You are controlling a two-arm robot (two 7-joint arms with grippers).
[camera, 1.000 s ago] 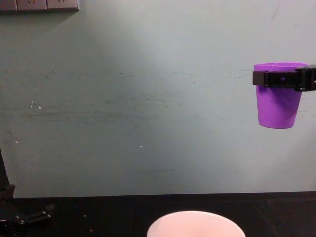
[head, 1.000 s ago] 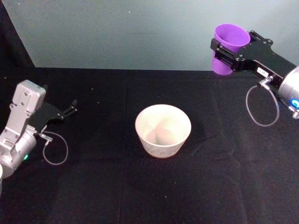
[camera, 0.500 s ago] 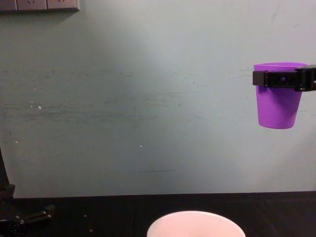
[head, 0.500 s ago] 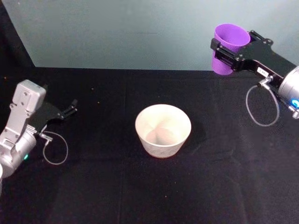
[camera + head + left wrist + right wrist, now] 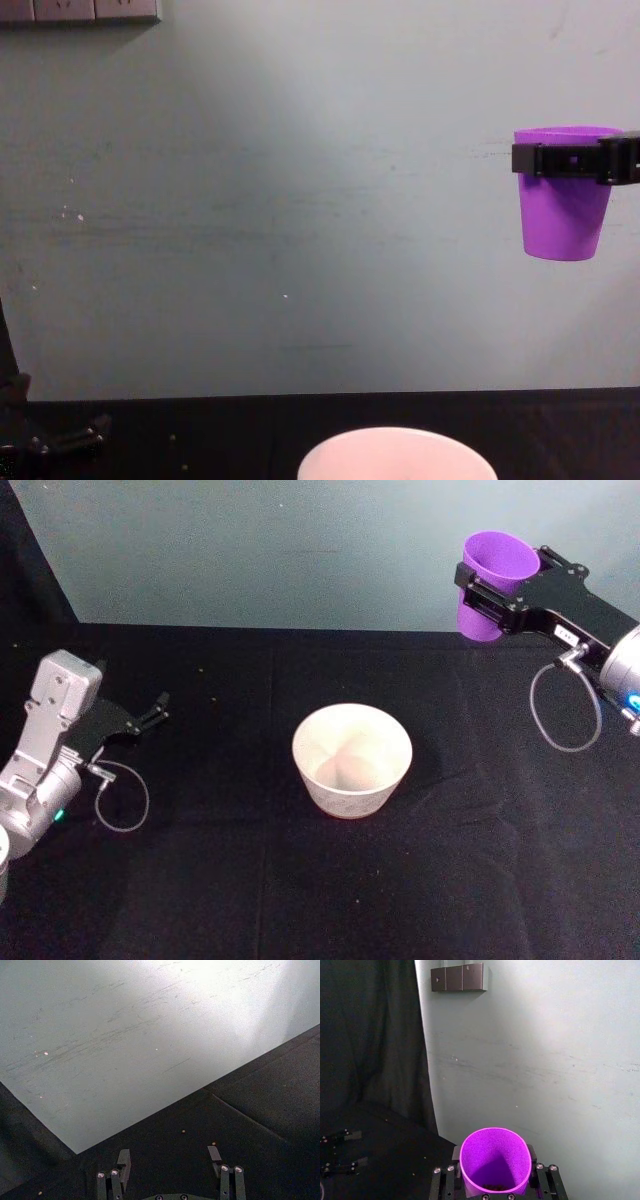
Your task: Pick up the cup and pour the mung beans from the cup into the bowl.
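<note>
Two robot arms are reaching over a black-clothed table (image 5: 300, 900) that is running back to a pale grey-green wall (image 5: 250, 550), where the cloth's far edge is meeting it. Most of the cloth is lying bare. The bowl (image 5: 345, 792), wide and pinkish-white, is sitting upright near the table's middle, with open cloth on every side. The right gripper (image 5: 485, 592) is hanging high at the far right, above the bowl and well apart from it. Its fingers are clamping the purple cup (image 5: 500, 555) just under the rim. The cup is standing upright in the air, clear of the table. The left gripper (image 5: 158, 710) is resting low near the table's left edge, its fingers spread apart with nothing between them. Mung beans (image 5: 494, 1187) are showing as a dark patch at the cup's bottom in the right wrist view. A few stray grains (image 5: 183, 1131) are dotting the cloth just ahead of the left gripper.
</note>
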